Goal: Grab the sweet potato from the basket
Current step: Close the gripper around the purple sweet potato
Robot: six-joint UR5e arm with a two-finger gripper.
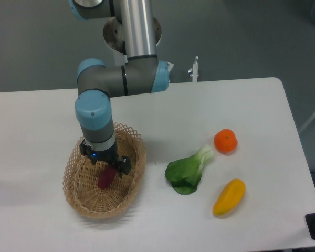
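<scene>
The light tan wicker basket (76, 195) sits at the front left of the white table. The reddish-purple sweet potato (105, 179) lies inside it, near the middle. My gripper (107, 169) points straight down into the basket, right over the sweet potato. Its jaws look spread apart. One dark finger (125, 165) shows just to the right of the sweet potato with a small gap between them. The other finger shows on the left side of the gripper. The sweet potato still rests on the basket floor.
A green leafy vegetable (188, 171) lies right of the basket. A round orange fruit (226, 140) and a yellow-orange pepper (229, 196) lie further right. The arm's elbow (121, 79) hangs above the table's back left.
</scene>
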